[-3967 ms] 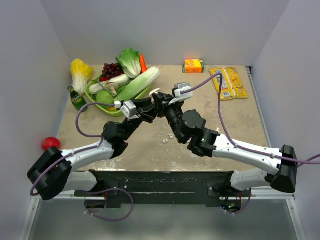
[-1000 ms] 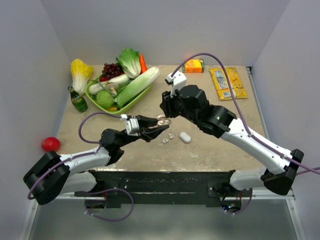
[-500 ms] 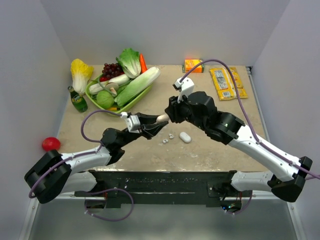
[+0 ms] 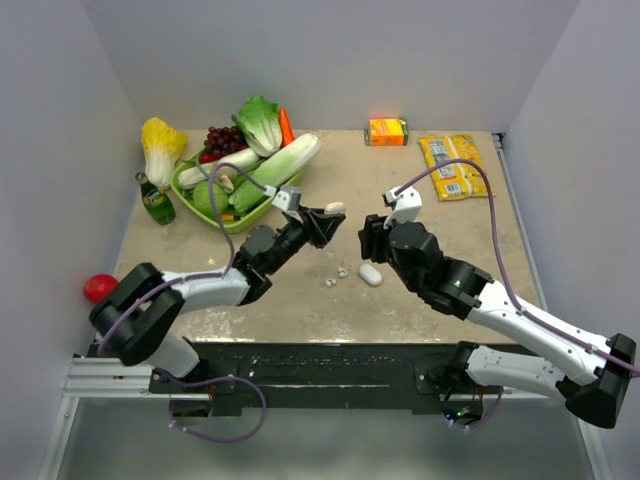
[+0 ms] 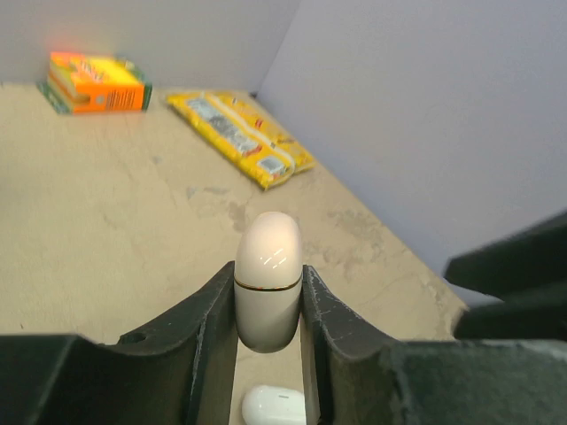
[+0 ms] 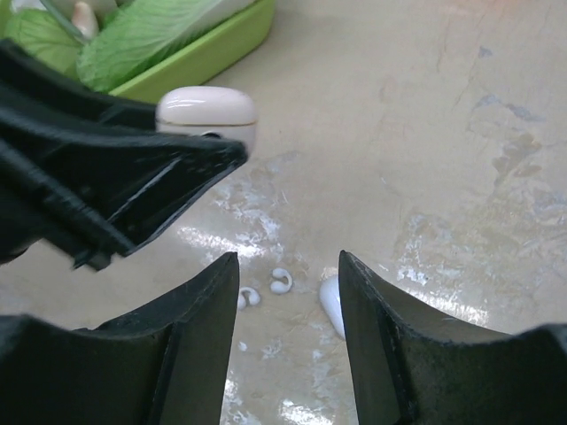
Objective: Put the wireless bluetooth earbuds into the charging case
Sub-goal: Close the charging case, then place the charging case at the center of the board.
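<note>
Left pincer is clamped tight on the charging case and holds it up off the desk, the case's seam line showing between the fingers. Right pincer hangs opposite, fingers apart, nothing between them. Below them the two earbuds lie side by side on the desk, with a white oval piece just beside them.

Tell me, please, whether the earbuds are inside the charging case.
Out: both earbuds lie on the table; left gripper holds the charging case.
</note>
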Controlling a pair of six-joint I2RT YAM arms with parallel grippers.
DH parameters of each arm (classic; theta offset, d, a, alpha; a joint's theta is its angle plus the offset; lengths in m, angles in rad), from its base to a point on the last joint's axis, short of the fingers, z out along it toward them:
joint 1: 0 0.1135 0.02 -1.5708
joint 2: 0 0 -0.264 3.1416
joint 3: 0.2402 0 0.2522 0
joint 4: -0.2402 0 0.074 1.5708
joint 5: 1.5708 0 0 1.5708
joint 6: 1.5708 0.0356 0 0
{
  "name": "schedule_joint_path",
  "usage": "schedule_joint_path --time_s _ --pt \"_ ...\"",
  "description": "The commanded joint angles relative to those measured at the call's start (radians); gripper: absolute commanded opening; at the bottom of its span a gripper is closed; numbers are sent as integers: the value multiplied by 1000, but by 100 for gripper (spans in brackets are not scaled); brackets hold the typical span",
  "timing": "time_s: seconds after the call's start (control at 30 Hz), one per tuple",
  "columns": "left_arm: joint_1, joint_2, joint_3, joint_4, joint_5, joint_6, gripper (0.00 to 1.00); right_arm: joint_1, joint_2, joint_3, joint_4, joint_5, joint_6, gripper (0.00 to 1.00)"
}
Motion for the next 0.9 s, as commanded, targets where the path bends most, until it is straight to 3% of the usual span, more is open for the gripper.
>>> schedule_joint_path --time_s 0.0,0.13,0.37,0.5,0.83,0.87 --pt "33 148 152 -222 3 -120 0 0 -16 -40 37 19 49 52" --pt "59 347 342 -373 92 -135 0 0 -59 -85 28 23 61 53" --pt "83 555 505 -565 135 -137 0 0 -104 -120 -12 24 86 54" --pt "89 633 539 -631 146 -135 10 0 -109 -121 -22 19 83 54" --pt "112 598 483 -715 103 -138 51 0 -104 -143 -26 13 87 55" --pt "123 586 470 -720 97 -138 80 0 -102 -146 -27 11 92 55"
